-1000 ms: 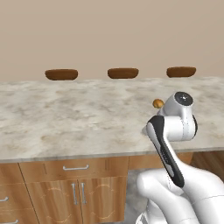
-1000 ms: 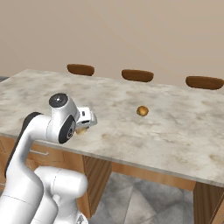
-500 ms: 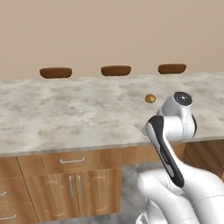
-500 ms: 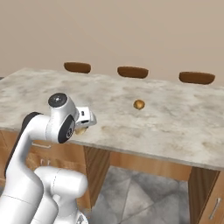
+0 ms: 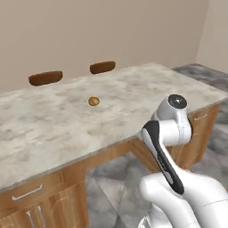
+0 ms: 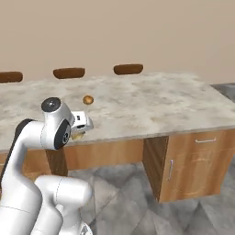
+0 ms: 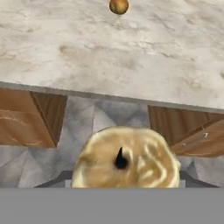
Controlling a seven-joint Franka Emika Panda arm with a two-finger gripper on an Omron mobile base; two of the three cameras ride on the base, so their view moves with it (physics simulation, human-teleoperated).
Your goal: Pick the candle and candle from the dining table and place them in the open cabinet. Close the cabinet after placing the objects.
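Note:
A stubby golden-tan candle (image 7: 127,157) with a dark wick sits between my fingers, close to the hand camera. My gripper (image 6: 79,131) is shut on this candle (image 6: 78,135), held just off the front edge of the dining table (image 6: 147,105) at about counter height. In the left base view my own arm hides the hand. The marbled table top (image 5: 53,129) lies ahead of the candle, and its front edge (image 7: 87,94) crosses the hand view. The cabinet is out of view.
A small orange candle (image 5: 93,101) (image 6: 88,99) (image 7: 118,5) lies mid-table. Dark brown chair backs (image 5: 45,78) (image 6: 128,69) line the far side. Low wooden doors and drawers (image 6: 193,160) stand under the table's right end, with grey tiled floor (image 6: 137,197) in front.
The whole picture has shifted left, so the base has moved: the table's right end and the floor beyond it have come into view. The candle stays in my gripper.

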